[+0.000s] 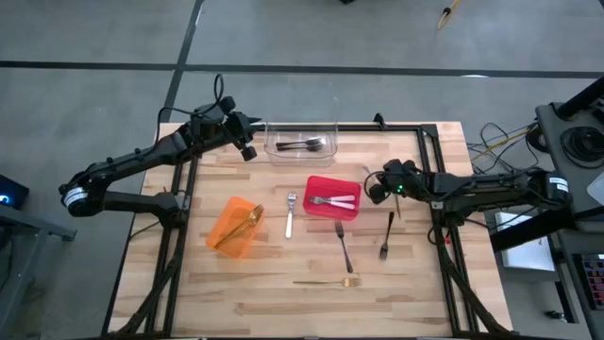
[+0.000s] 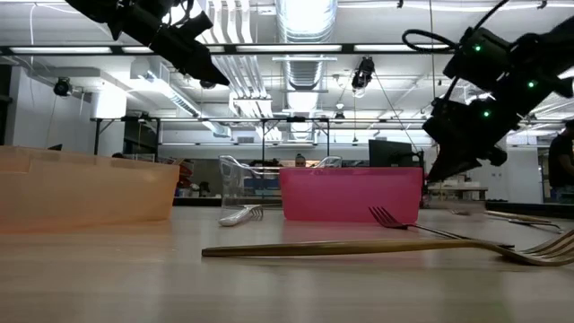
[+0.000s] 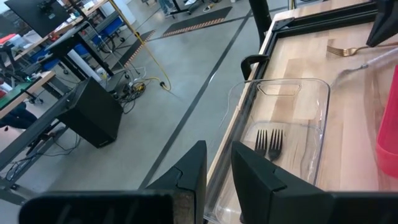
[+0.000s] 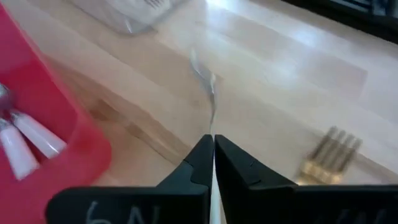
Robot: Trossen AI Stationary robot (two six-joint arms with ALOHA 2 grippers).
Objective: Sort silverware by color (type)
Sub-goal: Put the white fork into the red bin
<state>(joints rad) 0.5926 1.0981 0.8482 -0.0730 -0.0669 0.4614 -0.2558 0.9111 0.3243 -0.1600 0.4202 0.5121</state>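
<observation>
Right gripper pinches a thin silver utensil (blurred, shiny).

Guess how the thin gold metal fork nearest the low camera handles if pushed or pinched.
The thin gold metal fork lies flat on the wooden table, so it probably slides or spins rather than rolls. Slim, shiny handle: likely stiff and light, but may slip in a pinch. Low profile suggests little to grab.

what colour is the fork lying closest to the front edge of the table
Gold. The fork shows best in the high view, lying crosswise on the table.
</observation>
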